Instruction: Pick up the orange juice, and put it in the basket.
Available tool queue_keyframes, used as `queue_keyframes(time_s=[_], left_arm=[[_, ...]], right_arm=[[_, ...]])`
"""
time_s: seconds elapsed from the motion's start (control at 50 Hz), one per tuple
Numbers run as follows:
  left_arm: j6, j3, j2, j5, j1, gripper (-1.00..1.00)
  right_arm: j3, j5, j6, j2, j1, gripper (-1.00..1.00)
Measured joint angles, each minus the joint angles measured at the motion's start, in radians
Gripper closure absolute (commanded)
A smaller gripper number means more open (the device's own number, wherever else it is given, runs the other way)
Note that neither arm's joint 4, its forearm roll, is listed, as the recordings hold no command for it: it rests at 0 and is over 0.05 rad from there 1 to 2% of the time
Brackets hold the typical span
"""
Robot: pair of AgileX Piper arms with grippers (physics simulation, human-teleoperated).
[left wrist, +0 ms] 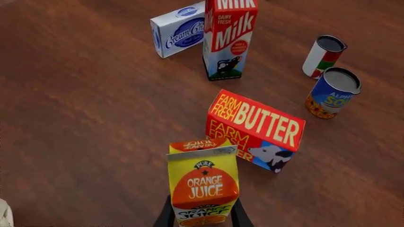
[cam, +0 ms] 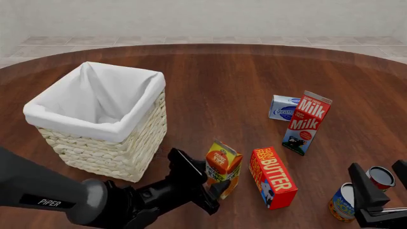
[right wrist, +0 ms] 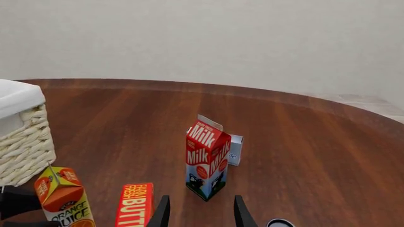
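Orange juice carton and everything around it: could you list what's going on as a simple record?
orange juice: upright, between the left gripper's fingers, which look closed on it
basket: to its left, nothing visible inside
butter box: close on its right
milk carton: standing farther back
right gripper: open, holding nothing

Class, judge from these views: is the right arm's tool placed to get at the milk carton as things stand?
Probably yes. The right tool is open, and the milk carton stands ahead of it with bare table between; the butter box sits off to one side.
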Motion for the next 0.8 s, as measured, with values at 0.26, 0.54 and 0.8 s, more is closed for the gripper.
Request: queue_keyframes(time_s=[0.26,0.54,0.8], left_arm=[[-0.012,0.016,-0.031,0.003,0.000,1.00],[-0.036,0.040,-0.136,0.038,-0.006,1.00],[-0.016,0.056,-0.223,0.076,-0.022,1.00]], right_arm=[[0.000,-0.001,0.001,0.002,0.001,-1.00],[0.000,-0.013,0.004,0.015,0.000,-1.00],[0.000,-0.018,0.010,0.022,0.000,-1.00]])
